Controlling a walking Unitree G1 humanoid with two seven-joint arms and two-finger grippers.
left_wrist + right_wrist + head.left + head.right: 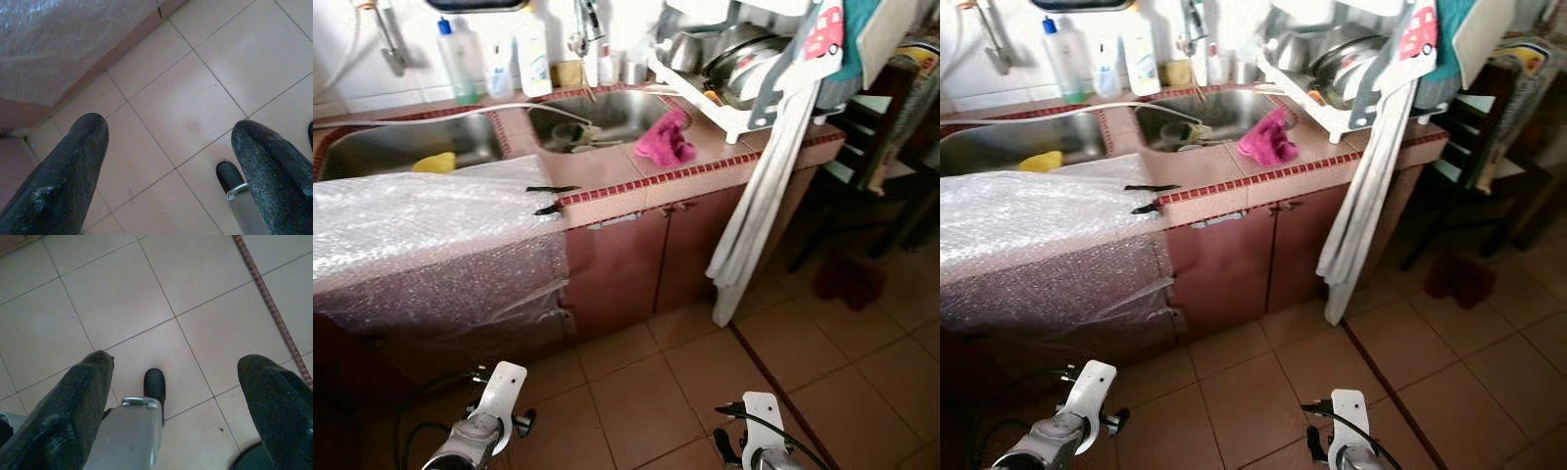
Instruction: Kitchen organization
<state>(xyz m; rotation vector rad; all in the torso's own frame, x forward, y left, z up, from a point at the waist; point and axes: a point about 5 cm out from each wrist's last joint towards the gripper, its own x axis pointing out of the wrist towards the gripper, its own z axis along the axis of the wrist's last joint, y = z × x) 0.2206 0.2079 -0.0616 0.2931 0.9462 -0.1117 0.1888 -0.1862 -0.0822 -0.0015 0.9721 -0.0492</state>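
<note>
Two steel sinks (607, 113) sit in your tiled desk (636, 176), a pink cloth (664, 140) lying on the desk between the right-hand sink and the loaded dish rack (724, 69); a yellow sponge (435, 163) rests in the other sink. Bubble wrap (421, 240) covers the desk's left end. Both your arms hang low over the floor tiles (656, 392), left pincer (168, 142) and right pincer (173, 377) each spread wide, holding nothing.

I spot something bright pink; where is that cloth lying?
The pink cloth lies crumpled on the counter, at the right sink's front right corner, just left of the dish rack.
</note>
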